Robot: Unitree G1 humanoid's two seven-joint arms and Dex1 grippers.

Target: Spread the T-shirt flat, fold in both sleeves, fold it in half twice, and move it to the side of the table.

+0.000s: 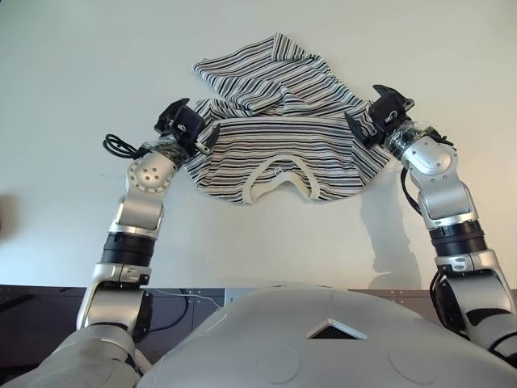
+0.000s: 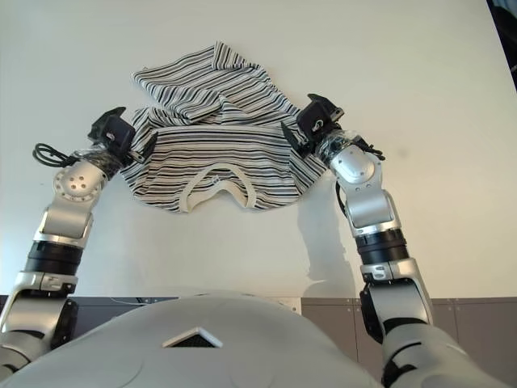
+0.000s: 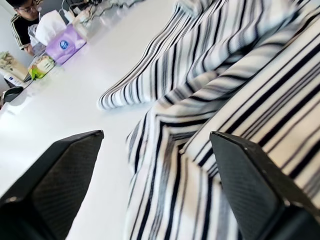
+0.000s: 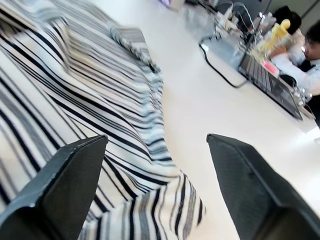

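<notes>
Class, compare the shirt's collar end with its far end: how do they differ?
The collar end lies fairly flat; the far end is bunched into folds. The collar end lies between the open left gripper and right gripper; the far end lies beyond both. Both are striped.

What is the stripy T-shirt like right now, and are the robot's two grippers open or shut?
T-shirt: crumpled, not spread flat; its far part is bunched and folded over, its collar faces the robot, and it lies on the table.
Left gripper: open, at the shirt's left edge.
Right gripper: open, at the shirt's right edge.
</notes>
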